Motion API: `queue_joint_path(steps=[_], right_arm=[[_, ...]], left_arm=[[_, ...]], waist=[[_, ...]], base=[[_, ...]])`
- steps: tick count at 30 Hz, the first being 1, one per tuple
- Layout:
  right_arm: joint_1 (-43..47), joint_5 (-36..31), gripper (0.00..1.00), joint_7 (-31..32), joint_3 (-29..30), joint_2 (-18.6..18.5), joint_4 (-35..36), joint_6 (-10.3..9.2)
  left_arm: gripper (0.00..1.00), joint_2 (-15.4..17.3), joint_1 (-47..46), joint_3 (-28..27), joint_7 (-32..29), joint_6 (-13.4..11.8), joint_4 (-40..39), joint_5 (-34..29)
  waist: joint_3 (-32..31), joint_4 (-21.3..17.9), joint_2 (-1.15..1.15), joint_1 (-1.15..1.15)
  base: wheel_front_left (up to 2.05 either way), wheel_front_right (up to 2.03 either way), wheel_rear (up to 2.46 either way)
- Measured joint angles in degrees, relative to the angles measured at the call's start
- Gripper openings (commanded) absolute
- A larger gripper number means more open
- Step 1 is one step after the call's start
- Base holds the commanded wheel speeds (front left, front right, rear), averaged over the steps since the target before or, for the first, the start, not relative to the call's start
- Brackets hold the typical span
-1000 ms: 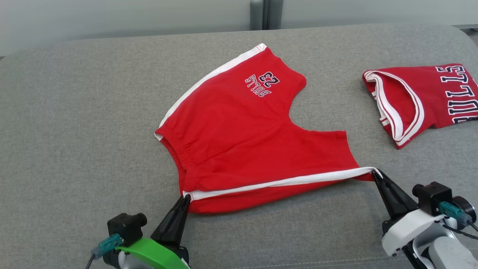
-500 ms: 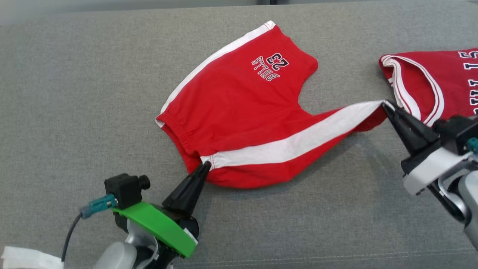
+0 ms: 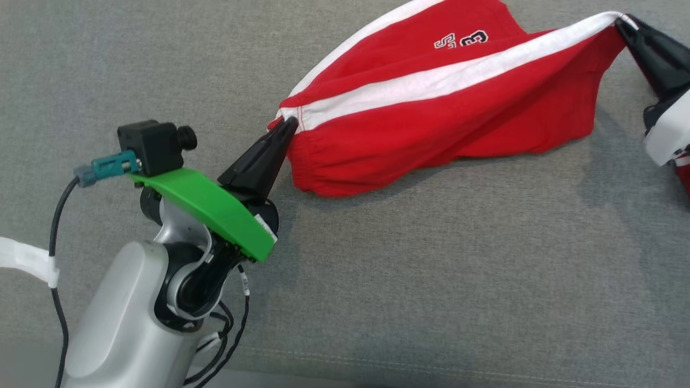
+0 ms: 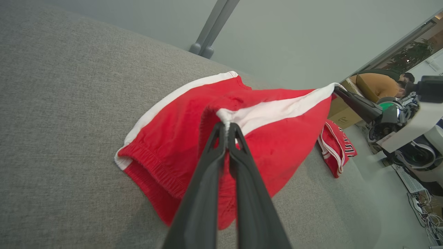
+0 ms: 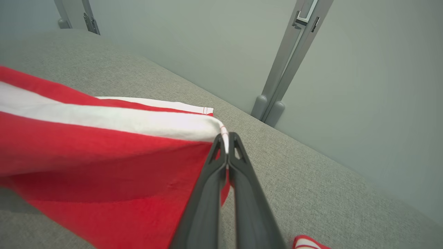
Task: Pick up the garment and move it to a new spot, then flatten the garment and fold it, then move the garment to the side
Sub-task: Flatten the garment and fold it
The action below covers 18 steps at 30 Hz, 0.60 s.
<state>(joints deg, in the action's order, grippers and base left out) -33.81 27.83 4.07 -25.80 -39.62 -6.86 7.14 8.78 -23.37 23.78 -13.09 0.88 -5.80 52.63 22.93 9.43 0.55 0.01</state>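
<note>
Our left gripper point(image 3: 290, 123), two long dark fingers below a green bracket, is clenched on the waistband corner of the red fabric shorts with white side stripes point(image 3: 431, 124). It pinches just where the white stripe meets the elastic. Our right gripper point(image 3: 621, 20) is clamped tight on the same stripe's other end, at the leg hem.

Between our two grips the stripe runs taut, raised above the grey woven upholstered surface point(image 3: 431, 269). The red cloth beneath it sags in a loose fold whose lower edge rests on that surface. The far half of the shorts lies flat on the surface, with its own white stripe along the far side and part of a dark printed number showing (the rest is hidden from us by the lifted fold).

In the left wrist view a second red garment with white trim and dark lettering point(image 4: 334, 148) lies on the same surface, near its edge and apart from the shorts. Beyond the surface we see a person in a mustard top point(image 4: 377, 84) beside a brown cardboard box point(image 4: 341, 112).
</note>
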Motion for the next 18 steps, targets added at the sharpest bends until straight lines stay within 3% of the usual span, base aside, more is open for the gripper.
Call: queue_joint_path(steps=[7,18], right_arm=[[-6.68,0.85,0.0,3.89,-2.13,-5.14,0.25,-0.01],[-14.08,1.65,0.0,5.22,-9.31,-5.72,-0.36,0.0]], left_arm=[[0.0,-3.52,-5.52,-1.01,-2.4,-2.03,2.61,2.4],[0.0,-5.58,-10.06,-3.05,-1.49,-3.93,8.45,3.44]], waist=[[5.05,4.47,0.0,0.0],[10.93,9.63,0.0,0.01]], base=[[0.0,0.0,0.0],[0.0,0.0,0.0]])
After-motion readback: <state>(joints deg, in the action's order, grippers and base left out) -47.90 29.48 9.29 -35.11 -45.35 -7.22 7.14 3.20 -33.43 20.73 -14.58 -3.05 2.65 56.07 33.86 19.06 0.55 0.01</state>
